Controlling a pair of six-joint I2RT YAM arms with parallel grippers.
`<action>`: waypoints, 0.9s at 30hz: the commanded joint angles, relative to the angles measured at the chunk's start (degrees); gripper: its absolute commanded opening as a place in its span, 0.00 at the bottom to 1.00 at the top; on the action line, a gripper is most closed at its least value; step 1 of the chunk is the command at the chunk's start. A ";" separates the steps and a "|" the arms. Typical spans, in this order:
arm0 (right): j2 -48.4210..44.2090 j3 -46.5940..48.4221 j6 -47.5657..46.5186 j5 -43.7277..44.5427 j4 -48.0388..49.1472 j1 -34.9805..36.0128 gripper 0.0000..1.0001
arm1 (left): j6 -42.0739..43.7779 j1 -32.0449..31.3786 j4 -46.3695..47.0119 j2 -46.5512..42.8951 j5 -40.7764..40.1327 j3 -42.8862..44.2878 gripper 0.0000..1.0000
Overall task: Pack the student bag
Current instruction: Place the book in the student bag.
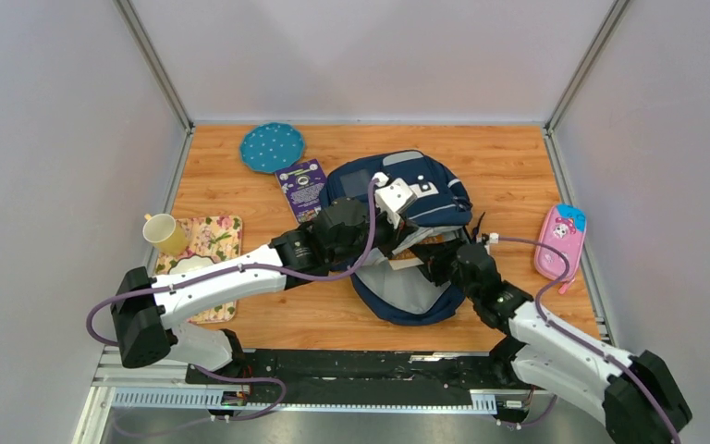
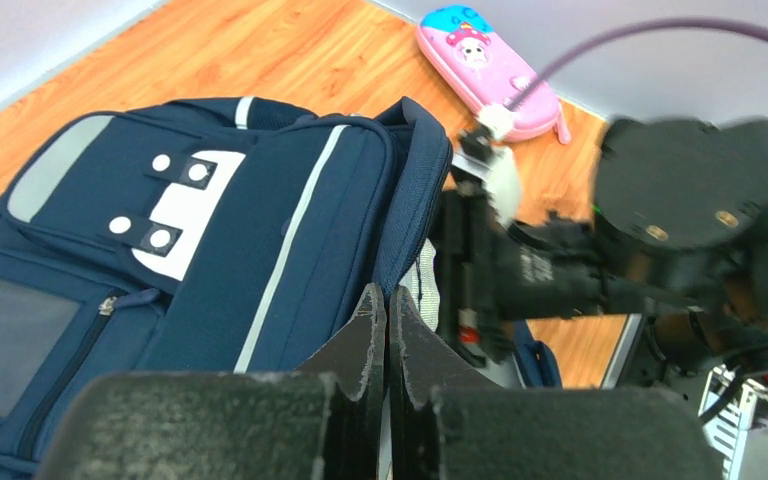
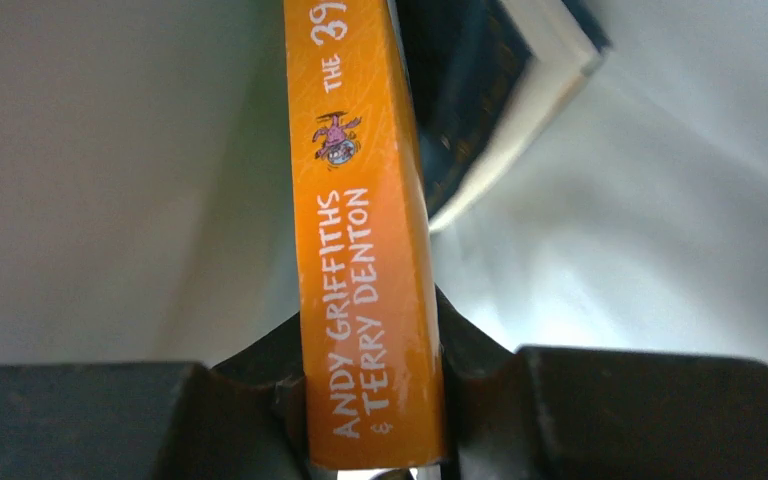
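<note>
The right tool [image 3: 372,360] is partly closed on the spine end of an orange paperback [image 3: 360,180], its jaws pressing both covers. All around it is pale grey lining [image 3: 110,200], so the book sits inside the student bag [image 2: 260,190]. A dark book [image 3: 470,110] lies just ahead and to the right. The left tool [image 2: 388,325] is fully closed at the bag's open rim; whether it pinches fabric cannot be told. The paperback could catch on the dark book or the lining and twist in the grip. The bag's mouth could also sag shut if the left tool slips.
</note>
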 commanded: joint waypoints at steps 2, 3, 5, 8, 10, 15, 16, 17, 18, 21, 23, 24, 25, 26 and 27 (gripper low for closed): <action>11.96 10.38 -3.38 -3.53 10.63 -3.06 0.15 | -2.29 0.25 11.84 -4.35 2.32 0.07 0.00; 15.90 10.57 -5.91 -5.21 14.11 -3.33 0.18 | -2.47 0.25 12.11 -4.17 2.32 -0.54 0.00; 18.38 10.49 -6.63 -10.98 15.90 -3.42 0.27 | -3.09 0.25 12.55 -4.08 1.97 -1.07 0.00; 18.58 8.82 -9.35 -14.79 14.60 -3.42 0.51 | -3.53 0.25 13.08 -4.08 1.36 -1.78 0.00; 15.61 7.06 -11.02 -14.89 11.18 -3.50 0.62 | -3.61 0.34 13.08 -4.17 1.09 -1.95 0.00; 6.28 4.42 -14.36 -11.47 2.03 -3.59 0.75 | -3.00 0.34 12.55 -4.26 0.30 -1.78 0.00; 5.05 3.81 -14.72 -11.12 1.15 -3.59 0.78 | -2.82 0.34 12.55 -4.35 0.04 -1.78 0.00; 2.69 3.37 -14.81 -10.50 0.71 -3.68 0.79 | -2.82 0.25 12.55 -4.26 -0.31 -1.78 0.00; 1.79 2.76 -14.72 -9.98 0.79 -3.59 0.79 | -2.82 0.34 12.64 -4.35 -0.40 -1.78 0.00; 0.38 1.35 -14.11 -9.44 1.05 -3.85 0.78 | -2.73 0.34 12.90 -4.43 -0.14 -1.78 0.00; 0.90 1.52 -14.37 -9.35 1.49 -3.77 0.73 | -2.73 0.34 13.17 -4.70 -0.05 -2.13 0.00; 2.30 1.43 -14.28 -9.53 1.93 -3.94 0.59 | -2.82 0.34 13.34 -4.87 -0.05 -2.31 0.00; 3.01 1.35 -14.28 -9.88 2.89 -3.94 0.53 | -3.00 0.34 13.60 -4.96 0.04 -2.57 0.00; 4.15 1.26 -14.02 -10.06 5.25 -3.94 0.48 | -3.17 0.34 13.78 -4.96 0.12 -2.66 0.00; 5.99 1.34 -13.24 -10.23 6.58 -3.86 0.35 | -3.35 0.34 13.78 -4.96 0.30 -2.75 0.00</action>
